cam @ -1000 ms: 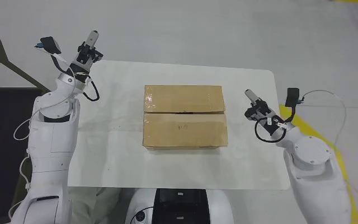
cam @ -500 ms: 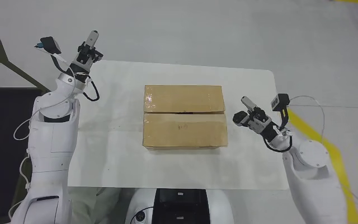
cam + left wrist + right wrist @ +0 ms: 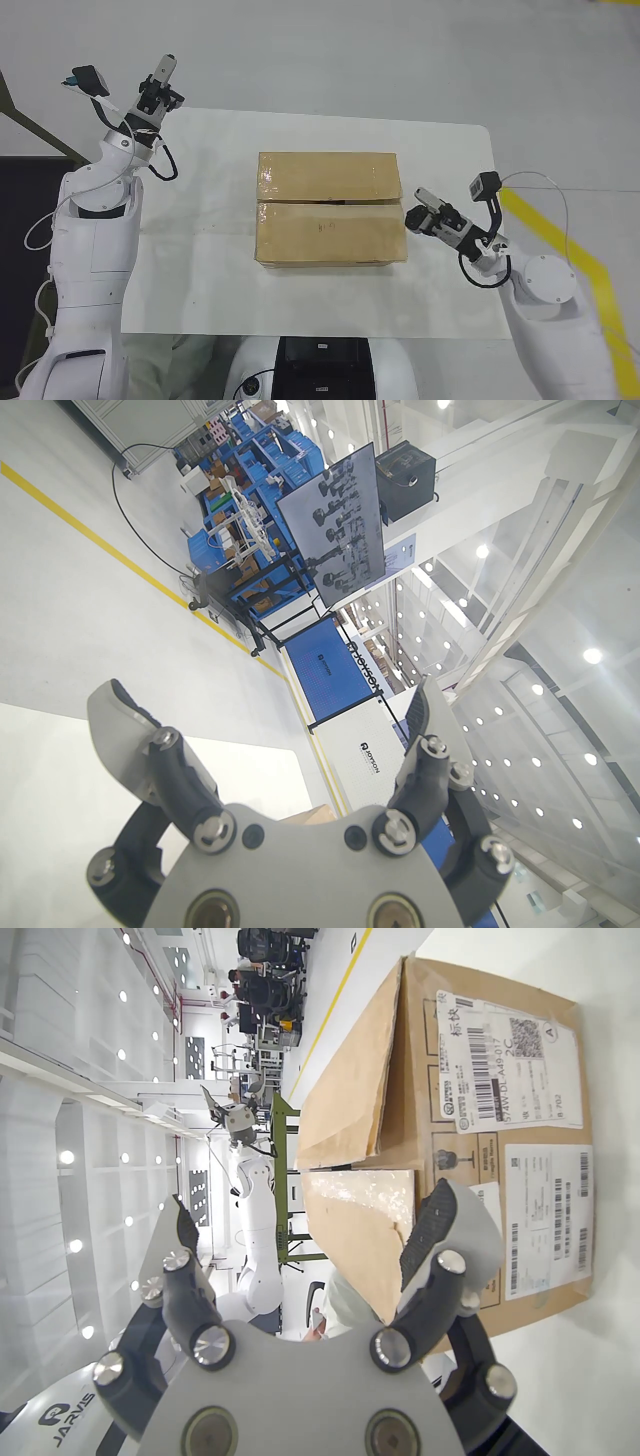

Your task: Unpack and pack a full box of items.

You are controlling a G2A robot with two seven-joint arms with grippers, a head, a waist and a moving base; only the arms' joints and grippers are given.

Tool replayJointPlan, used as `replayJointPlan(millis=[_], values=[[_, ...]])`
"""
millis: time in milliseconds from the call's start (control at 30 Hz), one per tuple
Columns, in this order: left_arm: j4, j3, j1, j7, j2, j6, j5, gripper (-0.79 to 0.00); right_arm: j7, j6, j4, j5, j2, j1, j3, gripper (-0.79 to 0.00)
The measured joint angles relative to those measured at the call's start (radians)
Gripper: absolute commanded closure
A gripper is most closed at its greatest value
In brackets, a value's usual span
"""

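A brown cardboard box (image 3: 330, 208) stands at the middle of the white table (image 3: 210, 270), its two top flaps shut with a seam between them. My right gripper (image 3: 416, 212) is at the box's right end, level with its top edge, open and holding nothing. In the right wrist view the box (image 3: 450, 1093) shows its labelled end wall close ahead of the gripper (image 3: 312, 1223), with one flap slightly lifted at the seam. My left gripper (image 3: 168, 68) is raised beyond the table's far left corner, open and empty (image 3: 265, 705).
White labels (image 3: 510, 1063) cover the box's end wall. Bare table lies left of the box and in front of it. A yellow floor line (image 3: 560, 245) runs past the table's right side.
My right arm has swung in from the table's right edge toward the box's right end. The left arm and the box have not moved.
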Motion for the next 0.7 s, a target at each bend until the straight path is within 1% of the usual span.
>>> replayJointPlan(millis=[300, 500, 700], values=[[0.000, 0.000, 0.000, 0.000, 0.000, 0.000, 0.000, -0.785, -0.017, -0.015, 0.015, -0.031, 0.003, 0.007, -0.017, -0.785], [0.000, 0.000, 0.000, 0.000, 0.000, 0.000, 0.000, -0.785, -0.059, -0.031, 0.005, -0.042, 0.003, -0.001, -0.013, -0.785], [0.000, 0.000, 0.000, 0.000, 0.000, 0.000, 0.000, -0.785, -0.047, -0.027, 0.002, -0.041, 0.005, -0.001, -0.027, -0.785]])
